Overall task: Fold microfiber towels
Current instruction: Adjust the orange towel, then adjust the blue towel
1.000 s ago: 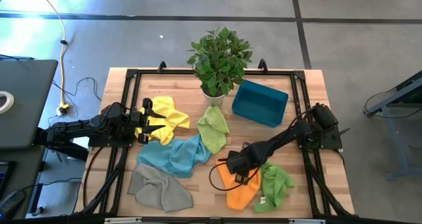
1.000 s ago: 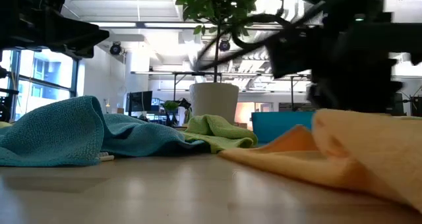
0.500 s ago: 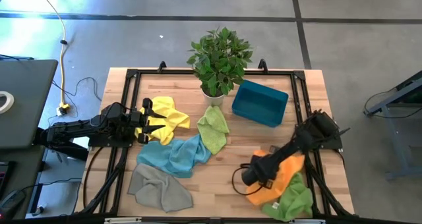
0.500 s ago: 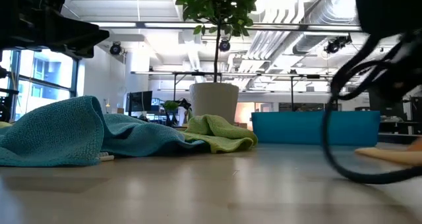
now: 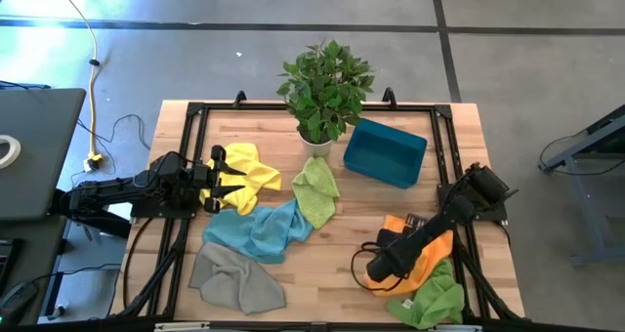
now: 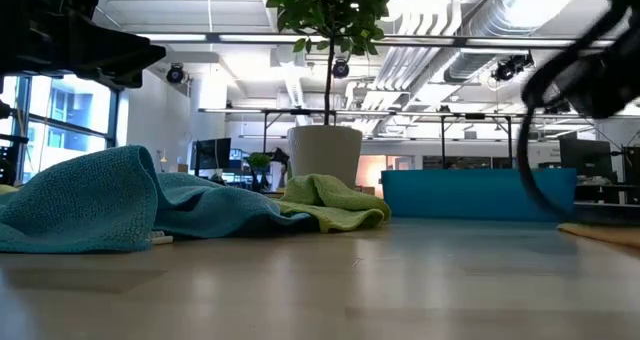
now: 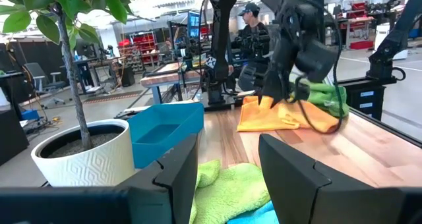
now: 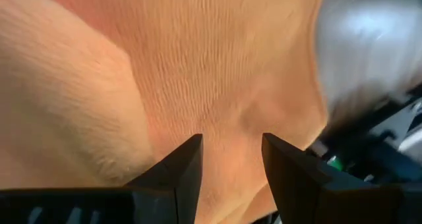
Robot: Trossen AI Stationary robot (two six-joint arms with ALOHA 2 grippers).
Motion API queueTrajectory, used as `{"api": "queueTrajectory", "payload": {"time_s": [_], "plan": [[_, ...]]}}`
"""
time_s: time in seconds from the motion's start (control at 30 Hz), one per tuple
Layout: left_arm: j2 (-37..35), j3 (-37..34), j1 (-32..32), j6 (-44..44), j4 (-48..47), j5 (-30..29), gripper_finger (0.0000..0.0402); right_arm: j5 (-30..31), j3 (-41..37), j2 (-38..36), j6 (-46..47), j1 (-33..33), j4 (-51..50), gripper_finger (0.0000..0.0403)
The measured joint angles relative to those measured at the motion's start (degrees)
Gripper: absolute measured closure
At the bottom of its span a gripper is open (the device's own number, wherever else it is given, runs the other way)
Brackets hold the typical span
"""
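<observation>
The microfiber towels lie crumpled on the wooden table: yellow (image 5: 250,166), green (image 5: 317,190), light blue (image 5: 259,229) and grey (image 5: 234,278) on the left half. The orange towel (image 5: 425,246) lies partly over a second green towel (image 5: 437,298) at the near right. My right gripper (image 5: 384,269) slants down over the orange towel's left end, fingers apart (image 8: 231,145), with orange cloth filling its wrist view. My left gripper (image 5: 232,176) waits open and level at the table's left, next to the yellow towel. My right gripper's parted fingers (image 8: 184,165) come slanting down from above at the orange towel's left part (image 8: 227,105). Whether the tips touch the cloth I cannot tell. The towel lies on the table.
A potted plant (image 5: 324,88) stands at the far middle, with a teal bin (image 5: 384,153) to its right. A black frame (image 5: 195,112) runs around the tabletop. Bare wood (image 5: 332,264) shows in the near middle.
My right gripper has gone toward the table's right edge, risen a little and tipped steeply downward. The orange towel has slid right with it and now partly covers the second green towel, which has shifted toward the near right corner.
</observation>
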Motion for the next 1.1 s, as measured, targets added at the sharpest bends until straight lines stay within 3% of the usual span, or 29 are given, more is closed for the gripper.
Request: {"api": "queueTrajectory", "payload": {"time_s": [0.13,0.37,0.47,0.73,0.93,1.1], "plan": [[0.00,-0.01,-0.01,0.00,0.04,-0.02,0.0250,9.15,1.24,-3.74,-0.04,0.00,0.70,0.0254],[0.00,-0.01,0.00,0.01,0.04,0.00,0.0250,37.38,1.41,-7.31,-4.63,-0.80,8.18,0.0254],[0.00,-0.01,0.00,0.01,0.04,-0.01,0.0250,43.85,1.42,-7.35,-9.10,-2.67,12.76,0.0254],[0.00,-0.01,-0.01,0.00,0.05,-0.02,0.0250,45.58,1.41,-7.75,-19.81,-8.49,17.47,0.0254],[-0.02,-0.02,-0.02,0.00,0.04,-0.02,0.0250,45.43,0.84,-10.98,-19.98,-11.53,14.80,0.0254],[0.00,-0.01,-0.01,-0.03,0.21,-0.02,0.0250,45.40,-7.40,-18.08,-17.02,-12.24,21.03,0.0254]]}}
